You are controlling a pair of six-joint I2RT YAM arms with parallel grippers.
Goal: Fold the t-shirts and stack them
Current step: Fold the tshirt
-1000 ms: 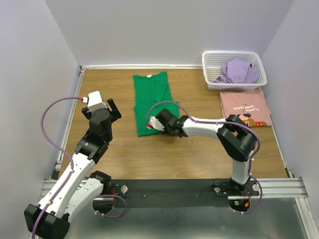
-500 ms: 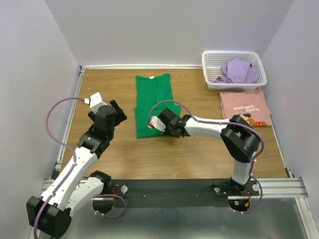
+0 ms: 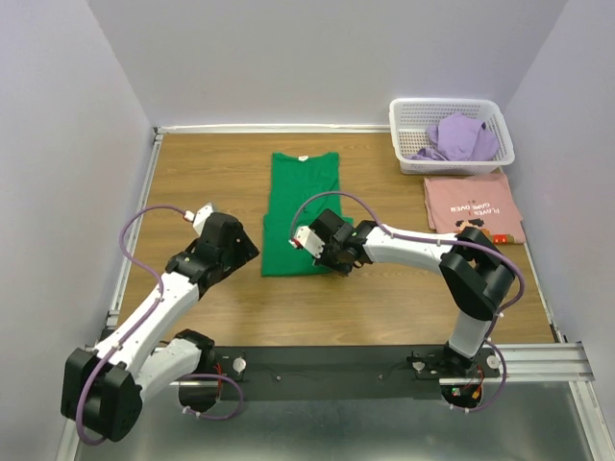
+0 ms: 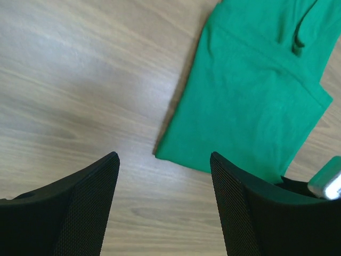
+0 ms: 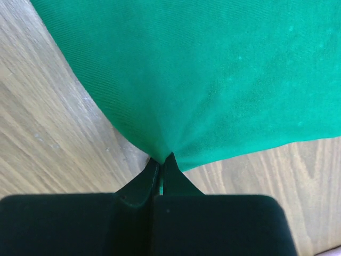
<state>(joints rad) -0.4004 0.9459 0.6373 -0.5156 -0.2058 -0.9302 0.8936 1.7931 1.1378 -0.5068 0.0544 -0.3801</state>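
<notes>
The green t-shirt (image 3: 300, 216) lies flat, folded lengthwise, at the centre of the tabletop (image 3: 192, 173). The right fingers (image 5: 144, 184) are closed, pinching its near hem. The left fingers (image 4: 90, 202) stand wide apart, holding nothing, beside its near-left corner.

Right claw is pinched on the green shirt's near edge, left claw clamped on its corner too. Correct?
Not quite. The right claw is pinched on the near edge of the green shirt, but the left claw is open near the shirt's corner, gripping nothing. The left wrist view shows it.
</notes>
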